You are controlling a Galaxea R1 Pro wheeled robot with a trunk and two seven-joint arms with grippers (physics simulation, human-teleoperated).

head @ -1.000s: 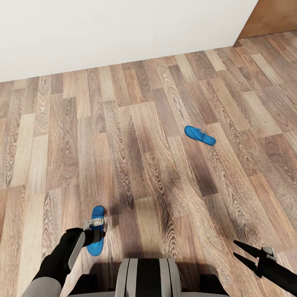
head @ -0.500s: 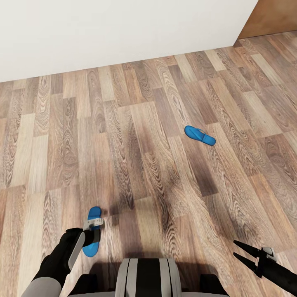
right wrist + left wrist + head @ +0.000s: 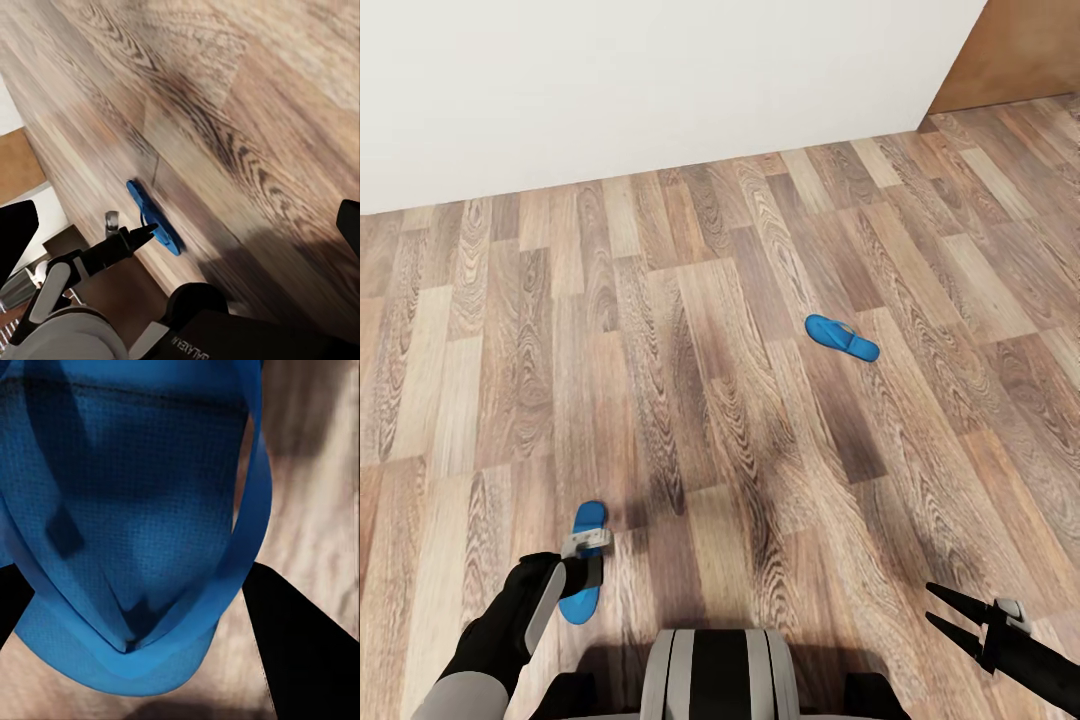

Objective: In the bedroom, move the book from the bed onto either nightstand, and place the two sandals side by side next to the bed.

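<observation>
Left gripper [image 3: 586, 572]: clenched on a blue sandal [image 3: 584, 560] at 7 o'clock, near the robot's base.
Right gripper [image 3: 948, 610]: fingers spread, holding nothing, at 4 o'clock.
Second sandal [image 3: 841, 337]: flat on the wood floor [image 3: 690, 400], well apart, at 3 o'clock.
Wall [image 3: 660, 80]: white, 12 o'clock.

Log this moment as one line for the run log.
left pincer: shut on near sandal | right pincer: open, holding nothing | far sandal: flat on wood floor, apart from near one | wall ahead
</observation>
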